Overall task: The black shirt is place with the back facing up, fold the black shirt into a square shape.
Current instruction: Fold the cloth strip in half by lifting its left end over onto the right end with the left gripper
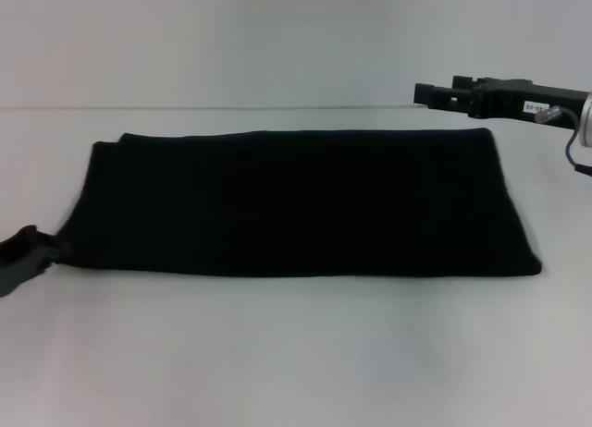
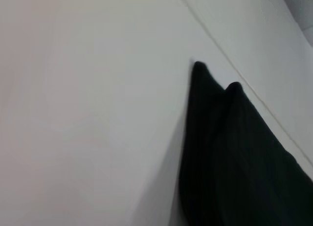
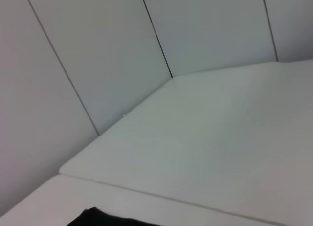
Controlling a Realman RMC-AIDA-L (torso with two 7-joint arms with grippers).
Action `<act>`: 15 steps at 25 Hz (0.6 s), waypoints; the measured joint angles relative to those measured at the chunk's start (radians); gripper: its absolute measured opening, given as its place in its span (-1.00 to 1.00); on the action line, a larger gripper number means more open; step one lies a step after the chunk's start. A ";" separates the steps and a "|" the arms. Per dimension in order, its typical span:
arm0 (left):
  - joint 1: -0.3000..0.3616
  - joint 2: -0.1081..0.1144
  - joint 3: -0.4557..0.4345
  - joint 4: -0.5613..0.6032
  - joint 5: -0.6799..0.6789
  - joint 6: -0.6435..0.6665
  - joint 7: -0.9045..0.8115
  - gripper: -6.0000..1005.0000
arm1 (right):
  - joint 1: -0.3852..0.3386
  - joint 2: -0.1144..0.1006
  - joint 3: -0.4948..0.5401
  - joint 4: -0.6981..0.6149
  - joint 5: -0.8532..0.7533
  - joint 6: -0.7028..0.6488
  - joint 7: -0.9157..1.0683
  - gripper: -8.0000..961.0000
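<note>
1. Black cloth fills the middle of the white table (image 1: 296, 353): the black shirt (image 1: 296, 205) lies flat as a long band running left to right, its lengthwise folds apparently done.
2. At the band's left end two layered corners (image 2: 215, 86) show in the left wrist view, so the layers sit slightly offset there.
3. The left gripper (image 1: 28, 256) sits low at the shirt's near left corner, touching the edge; I cannot tell how its jaws stand.
4. The right gripper (image 1: 444, 92) hovers above the far right corner, clear of the cloth, its jaws open.
5. Judged from this, the step in hand is repositioning the band: its left end is pinched and drawn leftward to shift the whole shirt.
</note>
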 joint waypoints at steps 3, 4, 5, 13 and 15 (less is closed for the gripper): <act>0.026 -0.004 -0.001 0.044 -0.003 -0.003 0.086 -0.94 | -0.001 0.015 -0.001 0.002 0.024 0.014 -0.007 0.85; 0.033 -0.004 -0.001 0.056 -0.004 -0.004 0.103 -0.94 | -0.001 0.021 -0.002 0.002 0.032 0.019 -0.007 0.85; 0.042 -0.004 -0.001 0.070 -0.004 -0.006 0.120 -0.94 | 0.000 0.026 -0.004 0.003 0.038 0.027 -0.007 0.85; 0.122 0.011 -0.002 0.227 -0.004 -0.010 0.187 -0.94 | 0.027 0.060 -0.011 0.011 0.056 0.097 -0.019 0.85; 0.125 0.019 -0.003 0.250 -0.009 0.017 0.188 -0.94 | 0.033 0.060 -0.011 0.022 0.060 0.112 -0.032 0.85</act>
